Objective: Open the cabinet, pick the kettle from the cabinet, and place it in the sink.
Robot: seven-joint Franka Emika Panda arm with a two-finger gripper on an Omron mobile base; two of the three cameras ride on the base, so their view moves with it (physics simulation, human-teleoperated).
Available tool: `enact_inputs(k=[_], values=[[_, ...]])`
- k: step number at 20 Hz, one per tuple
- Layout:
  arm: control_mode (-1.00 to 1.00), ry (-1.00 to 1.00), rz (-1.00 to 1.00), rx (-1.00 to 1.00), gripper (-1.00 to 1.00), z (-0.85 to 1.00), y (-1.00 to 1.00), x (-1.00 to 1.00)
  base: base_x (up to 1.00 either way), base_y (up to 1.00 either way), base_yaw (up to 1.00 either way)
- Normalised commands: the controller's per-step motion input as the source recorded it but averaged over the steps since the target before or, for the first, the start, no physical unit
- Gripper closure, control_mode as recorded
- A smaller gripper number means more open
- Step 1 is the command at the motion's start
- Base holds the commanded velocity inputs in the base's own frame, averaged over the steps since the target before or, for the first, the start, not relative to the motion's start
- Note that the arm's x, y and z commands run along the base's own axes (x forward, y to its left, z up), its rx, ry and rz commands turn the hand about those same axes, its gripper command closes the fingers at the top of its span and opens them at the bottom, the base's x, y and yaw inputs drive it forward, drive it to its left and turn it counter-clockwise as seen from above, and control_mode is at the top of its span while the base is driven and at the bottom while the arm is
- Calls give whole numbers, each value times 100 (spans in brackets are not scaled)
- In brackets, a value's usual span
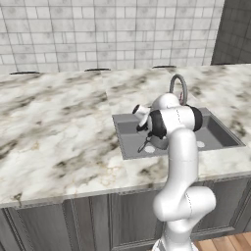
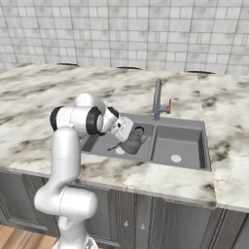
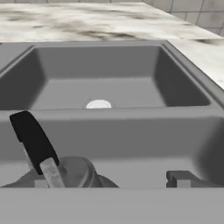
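Hand view: black kettle handle (image 3: 33,140) at left, rounded grey kettle (image 3: 76,173) beneath it, then one dark fingertip (image 3: 181,178) at right, standing apart from the kettle. Fingers were spread wide, grasping nothing. Right base view: gripper (image 2: 127,130) just left of the kettle (image 2: 133,141), which sat in the sink's (image 2: 194,163) left basin.

A marble counter (image 1: 54,127) meets a tiled wall (image 1: 98,29).
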Motion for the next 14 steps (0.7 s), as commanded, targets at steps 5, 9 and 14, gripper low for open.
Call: enact_inputs(k=[5, 9, 14], values=[[-100, 0, 0, -5, -100, -54, 36, -29, 0, 0, 0], [-100, 0, 0, -6, -100, -52, 37, -32, 0, 0, 0], [-100, 0, 0, -5, -100, -47, 30, -34, 0, 0, 0]])
